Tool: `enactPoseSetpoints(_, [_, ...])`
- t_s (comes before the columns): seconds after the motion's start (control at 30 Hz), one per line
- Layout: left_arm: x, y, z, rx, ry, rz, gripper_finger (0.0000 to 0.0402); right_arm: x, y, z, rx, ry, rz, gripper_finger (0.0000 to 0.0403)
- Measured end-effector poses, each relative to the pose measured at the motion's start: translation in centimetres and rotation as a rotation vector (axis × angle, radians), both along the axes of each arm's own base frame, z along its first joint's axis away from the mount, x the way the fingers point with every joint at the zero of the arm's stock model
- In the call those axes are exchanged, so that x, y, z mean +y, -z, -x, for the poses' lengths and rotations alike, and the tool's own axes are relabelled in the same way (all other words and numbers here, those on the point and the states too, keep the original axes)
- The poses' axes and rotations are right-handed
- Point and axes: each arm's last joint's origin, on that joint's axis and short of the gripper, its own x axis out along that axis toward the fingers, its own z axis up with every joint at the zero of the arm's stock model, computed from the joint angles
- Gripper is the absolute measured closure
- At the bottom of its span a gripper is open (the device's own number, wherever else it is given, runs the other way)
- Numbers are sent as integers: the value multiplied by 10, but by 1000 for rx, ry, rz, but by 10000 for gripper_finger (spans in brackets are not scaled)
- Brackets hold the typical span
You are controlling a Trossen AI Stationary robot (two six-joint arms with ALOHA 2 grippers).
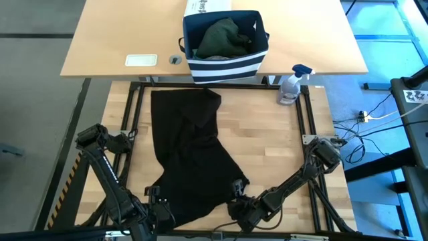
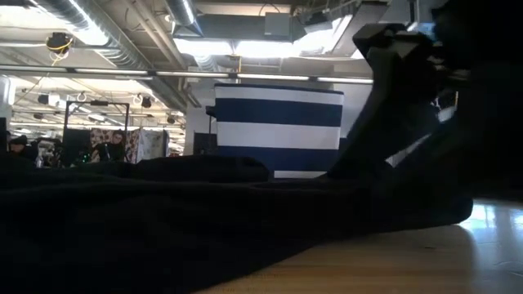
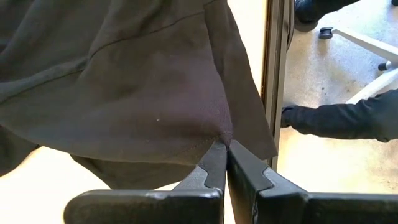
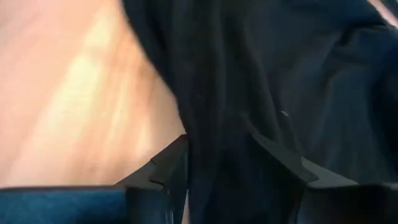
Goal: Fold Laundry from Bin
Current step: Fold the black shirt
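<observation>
A black garment [image 1: 190, 150] lies spread on the wooden table, reaching from the far edge to the near edge; it fills the foreground of the low view [image 2: 163, 220]. My left gripper [image 1: 159, 202] is shut on its near left part. My right gripper [image 1: 236, 193] is at the garment's near right edge, open, with its fingers [image 4: 177, 158] on either side of a bunch of the black cloth [image 4: 230, 124]; I cannot tell whether they touch it. The striped navy bin [image 1: 225, 63] stands beyond the far edge and holds a dark green garment [image 1: 224, 37]. My left gripper pinches the black garment's hemmed edge [image 3: 219, 134] between its two fingers, close to a corner [image 3: 252, 146]. The cloth fans out from the fingertips in folds. The rest of the garment lies on the table.
A spray bottle [image 1: 291, 87] stands at the table's far right corner. A white printed box [image 1: 207, 7] stands behind the bin, and a white card [image 1: 141, 60] lies on the far desk. There is bare wood [image 1: 281, 147] to the right of the garment.
</observation>
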Motion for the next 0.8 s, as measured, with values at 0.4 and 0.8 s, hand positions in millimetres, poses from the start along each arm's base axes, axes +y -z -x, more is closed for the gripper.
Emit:
enactPoseSetpoints(0.4, [0,0,1,26,-11,7,401,-3,-9,3,-3,16,20,392])
enactPoseSetpoints(0.8, [-5,-8,2,49,-16,80,401,-28,-56,26,-31,203,79,399])
